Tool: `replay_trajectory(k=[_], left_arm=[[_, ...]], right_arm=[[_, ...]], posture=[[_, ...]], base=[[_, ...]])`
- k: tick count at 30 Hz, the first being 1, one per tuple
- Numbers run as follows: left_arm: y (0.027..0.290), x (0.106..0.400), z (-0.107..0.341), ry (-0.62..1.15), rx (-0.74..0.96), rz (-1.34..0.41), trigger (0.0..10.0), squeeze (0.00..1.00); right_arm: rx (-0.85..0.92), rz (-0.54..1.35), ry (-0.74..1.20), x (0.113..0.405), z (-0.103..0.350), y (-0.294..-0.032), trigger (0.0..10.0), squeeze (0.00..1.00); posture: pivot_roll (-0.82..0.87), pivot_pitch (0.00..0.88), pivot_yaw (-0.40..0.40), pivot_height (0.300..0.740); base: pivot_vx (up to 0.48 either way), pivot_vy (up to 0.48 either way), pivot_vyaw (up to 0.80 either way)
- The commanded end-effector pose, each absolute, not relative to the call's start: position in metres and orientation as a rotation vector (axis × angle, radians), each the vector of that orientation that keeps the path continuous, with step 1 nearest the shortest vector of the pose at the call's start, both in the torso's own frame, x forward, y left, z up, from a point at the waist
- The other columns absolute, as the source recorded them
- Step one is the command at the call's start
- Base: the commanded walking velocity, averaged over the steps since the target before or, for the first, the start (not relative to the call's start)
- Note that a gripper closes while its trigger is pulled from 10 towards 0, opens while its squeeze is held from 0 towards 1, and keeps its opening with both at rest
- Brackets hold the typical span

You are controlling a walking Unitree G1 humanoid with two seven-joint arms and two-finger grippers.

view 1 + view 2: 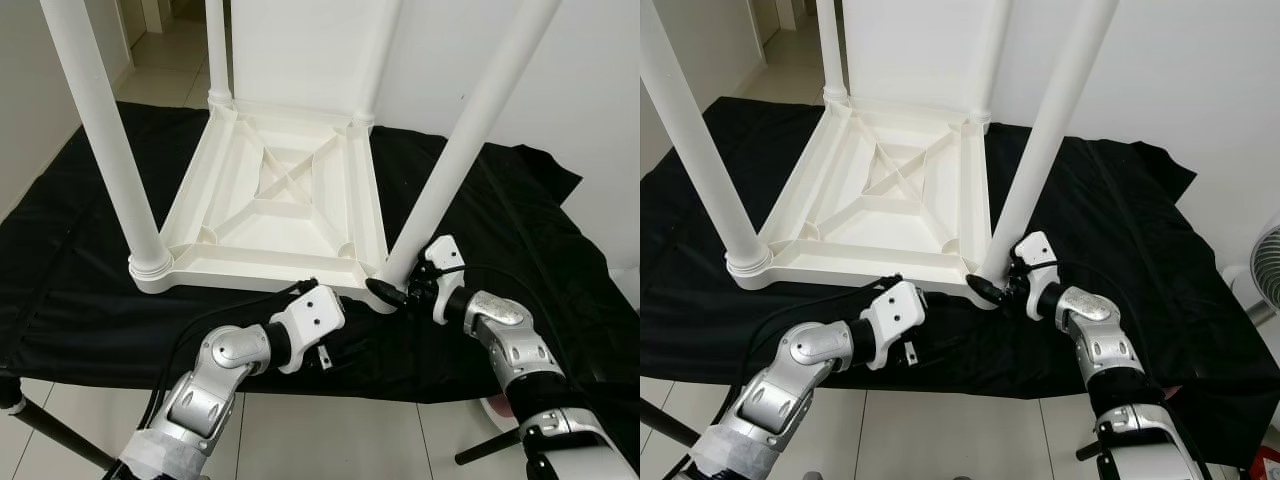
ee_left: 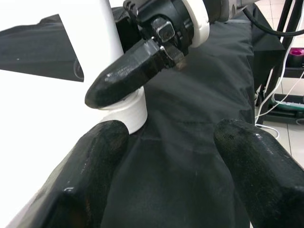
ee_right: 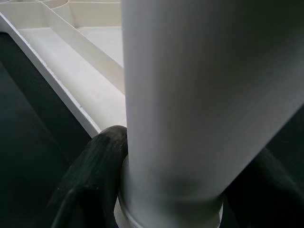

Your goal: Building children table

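Smooth white plastic table (image 1: 270, 215), matt black cloth (image 1: 90, 300)

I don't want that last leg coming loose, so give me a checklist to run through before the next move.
1. Right end effector around the near right leg, at its base: ok.
2. Leg seated fully in its socket: cannot tell.
3. Left end effector open, off the leg: ok.
4. Upside-down tabletop lying flat on the black cloth: ok.
5. Other three legs upright: ok.
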State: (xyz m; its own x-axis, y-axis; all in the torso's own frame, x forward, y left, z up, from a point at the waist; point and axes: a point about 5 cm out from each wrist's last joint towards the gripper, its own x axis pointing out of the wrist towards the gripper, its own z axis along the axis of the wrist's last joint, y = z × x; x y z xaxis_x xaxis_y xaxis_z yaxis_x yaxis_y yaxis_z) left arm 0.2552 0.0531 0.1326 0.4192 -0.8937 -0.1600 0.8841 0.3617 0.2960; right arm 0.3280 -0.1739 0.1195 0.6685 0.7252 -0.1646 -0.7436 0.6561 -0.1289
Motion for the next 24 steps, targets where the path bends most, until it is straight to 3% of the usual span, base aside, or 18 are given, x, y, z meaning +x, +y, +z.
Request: replay_trajectory(k=[1, 8, 9, 10, 18, 24], left_arm=[[0.051, 0.257, 0.134, -0.037, 0.359, -1.107, 10.0, 0.0], [0.05, 0.257, 0.134, -0.037, 0.355, -1.108, 10.0, 0.0], [0.05, 0.256, 0.134, -0.038, 0.353, -1.109, 10.0, 0.0], [0.049, 0.256, 0.134, -0.038, 0.352, -1.109, 10.0, 0.0], [0.048, 0.254, 0.133, -0.037, 0.343, -1.112, 10.0, 0.0], [0.046, 0.253, 0.131, -0.034, 0.341, -1.122, 10.0, 0.0]], right_arm=[[-0.206, 0.851, 0.137, 0.327, 0.114, -0.173, 0.0, 0.0], [-0.183, 0.856, 0.121, 0.327, 0.112, -0.175, 0.0, 0.0], [-0.186, 0.844, 0.111, 0.326, 0.113, -0.175, 1.3, 0.0], [-0.179, 0.825, 0.094, 0.326, 0.114, -0.175, 10.0, 0.0], [-0.152, 0.645, 0.01, 0.325, 0.122, -0.173, 10.0, 0.0], [-0.08, 0.427, -0.039, 0.308, 0.123, -0.155, 10.0, 0.0]], posture=[[0.0, 0.0, -0.079, 0.74], [-0.01, 0.0, -0.083, 0.74], [-0.01, 0.002, -0.089, 0.74], [-0.01, 0.002, -0.091, 0.74], [-0.02, 0.006, -0.096, 0.74], [-0.03, 0.004, -0.097, 0.74]], base=[[0.0, 0.0, 0.0], [0.0, 0.0, 0.0], [0.0, 0.0, 0.0], [0.0, 0.0, 0.0], [0.0, 0.0, 0.0], [0.0, 0.0, 0.0]])
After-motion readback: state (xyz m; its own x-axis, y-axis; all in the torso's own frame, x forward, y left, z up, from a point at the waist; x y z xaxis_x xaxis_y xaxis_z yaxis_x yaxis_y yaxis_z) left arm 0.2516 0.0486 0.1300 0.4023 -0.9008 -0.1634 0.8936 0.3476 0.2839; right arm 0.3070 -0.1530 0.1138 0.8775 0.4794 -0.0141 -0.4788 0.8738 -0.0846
